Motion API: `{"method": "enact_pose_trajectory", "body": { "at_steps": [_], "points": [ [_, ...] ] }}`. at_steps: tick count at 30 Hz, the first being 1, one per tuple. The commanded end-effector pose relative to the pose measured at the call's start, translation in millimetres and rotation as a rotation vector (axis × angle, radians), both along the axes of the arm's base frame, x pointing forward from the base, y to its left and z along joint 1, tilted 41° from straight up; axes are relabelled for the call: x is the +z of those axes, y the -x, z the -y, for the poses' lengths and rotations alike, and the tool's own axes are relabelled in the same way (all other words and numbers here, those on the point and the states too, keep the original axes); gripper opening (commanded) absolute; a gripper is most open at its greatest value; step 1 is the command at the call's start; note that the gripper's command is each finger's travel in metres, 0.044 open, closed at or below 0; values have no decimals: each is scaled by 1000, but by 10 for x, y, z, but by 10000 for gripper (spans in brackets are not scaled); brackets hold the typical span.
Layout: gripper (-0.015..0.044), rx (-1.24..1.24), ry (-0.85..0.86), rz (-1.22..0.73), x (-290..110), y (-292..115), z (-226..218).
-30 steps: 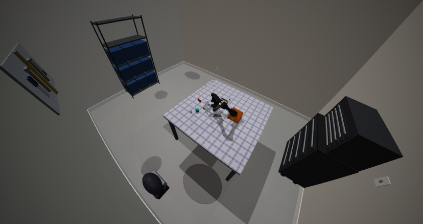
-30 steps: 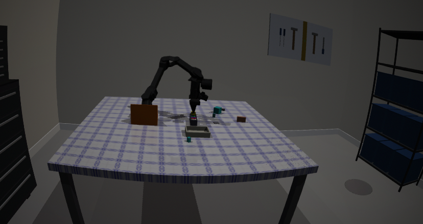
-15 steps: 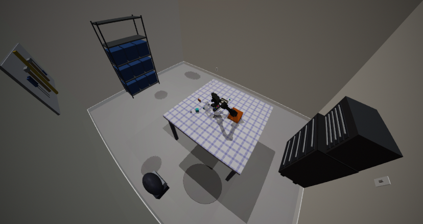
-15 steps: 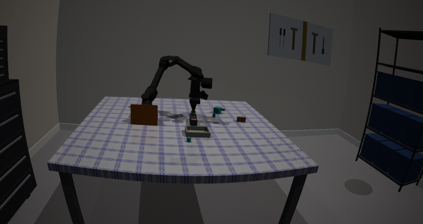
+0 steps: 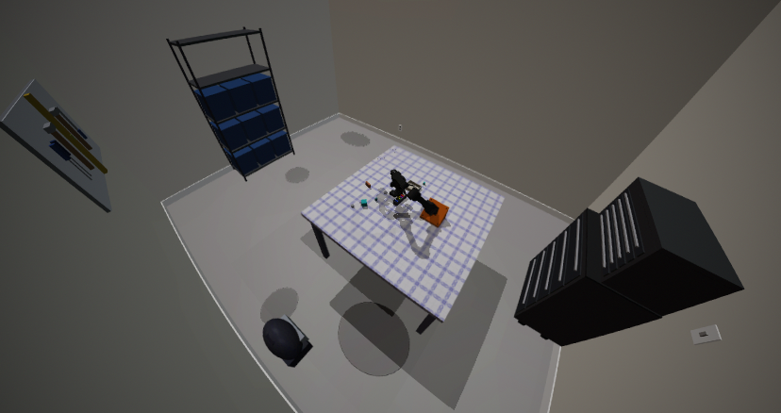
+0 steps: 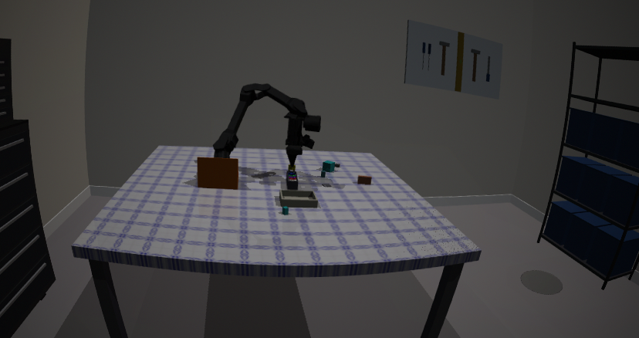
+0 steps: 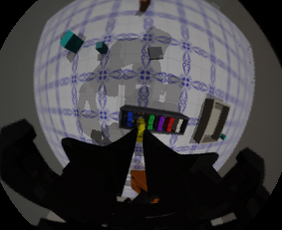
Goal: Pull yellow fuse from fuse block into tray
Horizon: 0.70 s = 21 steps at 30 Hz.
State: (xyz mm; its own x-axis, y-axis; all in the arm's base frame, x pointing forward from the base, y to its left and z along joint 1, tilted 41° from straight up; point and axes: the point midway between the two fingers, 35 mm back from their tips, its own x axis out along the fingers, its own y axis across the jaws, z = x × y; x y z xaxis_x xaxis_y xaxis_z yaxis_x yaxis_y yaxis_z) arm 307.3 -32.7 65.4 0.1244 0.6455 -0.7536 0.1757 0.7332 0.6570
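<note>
My gripper [image 6: 291,164] [image 7: 140,131] is shut on the yellow fuse [image 6: 291,168] [image 7: 141,126], pointing down above the black fuse block [image 6: 292,183] [image 7: 152,111]. The yellow fuse stands higher than the others; whether its lower end is fully clear of the block is hard to tell. In the wrist view, the blue fuse [image 7: 130,118] is on its left and the green fuse [image 7: 150,121] on its right. Purple [image 7: 160,122], red [image 7: 170,124] and white [image 7: 179,125] fuses sit further right. The grey tray [image 6: 299,203] [image 7: 202,120] lies beyond the white end.
A small teal block [image 6: 285,211] [image 7: 223,136] lies by the tray. A larger teal cube [image 6: 328,166] [image 7: 72,42], another small teal block [image 6: 322,174] [image 7: 102,47] and a brown block [image 6: 364,180] lie farther off. An orange panel [image 6: 218,173] stands near the arm's base.
</note>
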Motion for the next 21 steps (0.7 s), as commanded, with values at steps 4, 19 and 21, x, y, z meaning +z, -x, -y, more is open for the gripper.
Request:
{"method": "enact_pose_trajectory", "body": {
  "at_steps": [4, 19, 21],
  "points": [
    [0, 3, 6, 5, 79, 0, 69],
    [0, 0, 18, 4, -52, -49, 451],
    [0, -1, 21, 4, -120, -60, 550]
  ]
}}
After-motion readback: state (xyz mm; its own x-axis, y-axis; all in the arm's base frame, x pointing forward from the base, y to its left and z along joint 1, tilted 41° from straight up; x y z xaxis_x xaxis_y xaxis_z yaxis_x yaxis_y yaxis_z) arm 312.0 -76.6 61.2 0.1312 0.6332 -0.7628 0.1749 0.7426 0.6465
